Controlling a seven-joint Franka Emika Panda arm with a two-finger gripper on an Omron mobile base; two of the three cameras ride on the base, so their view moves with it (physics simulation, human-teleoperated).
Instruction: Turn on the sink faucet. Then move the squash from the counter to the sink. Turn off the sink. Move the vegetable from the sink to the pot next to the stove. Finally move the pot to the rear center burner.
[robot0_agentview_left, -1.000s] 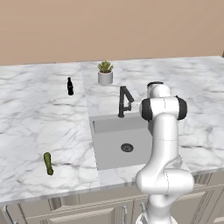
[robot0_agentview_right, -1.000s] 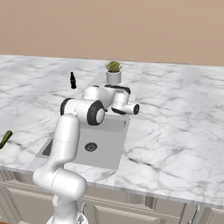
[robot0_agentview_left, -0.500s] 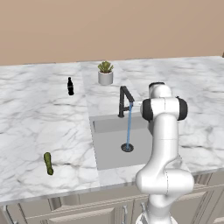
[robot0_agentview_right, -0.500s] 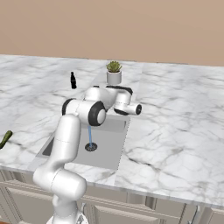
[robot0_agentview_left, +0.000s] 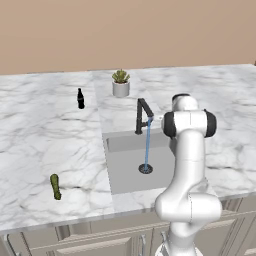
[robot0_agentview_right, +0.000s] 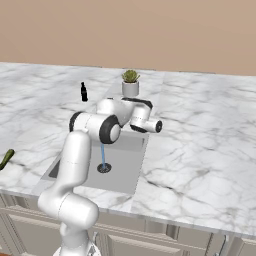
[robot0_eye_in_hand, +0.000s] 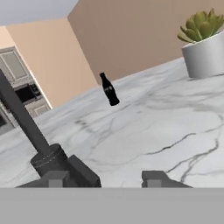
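Water runs in a blue stream (robot0_agentview_left: 147, 145) from the black sink faucet (robot0_agentview_left: 143, 115) into the grey sink (robot0_agentview_left: 125, 172), down onto the drain (robot0_agentview_left: 145, 169). In the hand view my gripper (robot0_eye_in_hand: 105, 179) stands open, right at the faucet's base (robot0_eye_in_hand: 48, 161). The faucet's small lever (robot0_eye_in_hand: 82, 171) lies just inside my left fingertip (robot0_eye_in_hand: 56, 178). The right fingertip (robot0_eye_in_hand: 153, 177) is well apart from it, over bare marble. The squash (robot0_agentview_left: 55, 186) lies on the counter (robot0_agentview_left: 45, 145) left of the sink, near the front edge; it also shows as the squash (robot0_agentview_right: 6, 158) at the picture's left border. The pot and the stove are out of view.
A small black bottle (robot0_agentview_left: 80, 98) and a potted plant (robot0_agentview_left: 120, 83) stand on the counter behind the sink, the bottle (robot0_eye_in_hand: 109, 90) and plant pot (robot0_eye_in_hand: 204, 52) ahead of my hand. My white arm (robot0_agentview_right: 92, 127) reaches over the sink's right side.
A second ago no water came from the faucet; half a second ago the stream was flowing, and it still flows. The arm has barely moved.
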